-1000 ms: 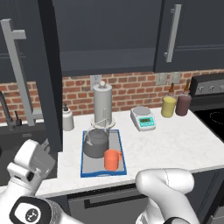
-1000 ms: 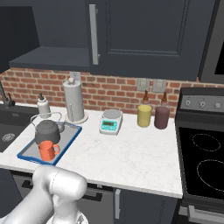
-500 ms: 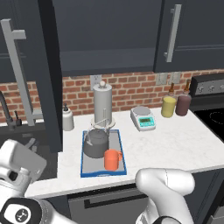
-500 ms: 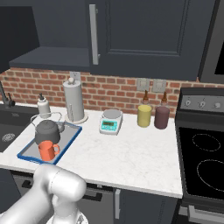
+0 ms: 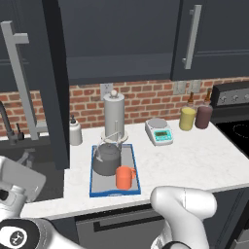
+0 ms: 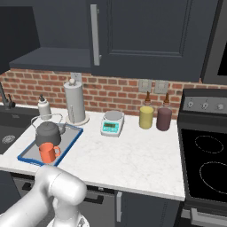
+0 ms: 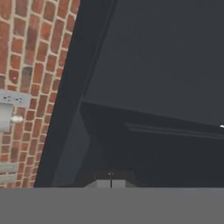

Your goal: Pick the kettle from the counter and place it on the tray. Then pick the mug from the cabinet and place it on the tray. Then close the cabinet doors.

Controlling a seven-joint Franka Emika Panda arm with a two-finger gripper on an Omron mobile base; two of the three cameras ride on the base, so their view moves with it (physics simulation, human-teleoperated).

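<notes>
Kettle (image 5: 106, 158) and mug (image 5: 125, 177) sat on tray (image 5: 135, 171), mug at kettle's 5 o'clock. Left door (image 5: 54, 87) stood open. End effector (image 7: 110, 183) pinched shut, empty.

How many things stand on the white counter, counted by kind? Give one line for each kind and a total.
Tray: 1
Kettle: 1
Mug: 1
Paper-towel cylinder: 1
Small white bottle: 1
Kitchen scale: 1
Jars: 2, yellow jar and dark red jar
Total: 8
The kettle and mug stand on the tray.
</notes>
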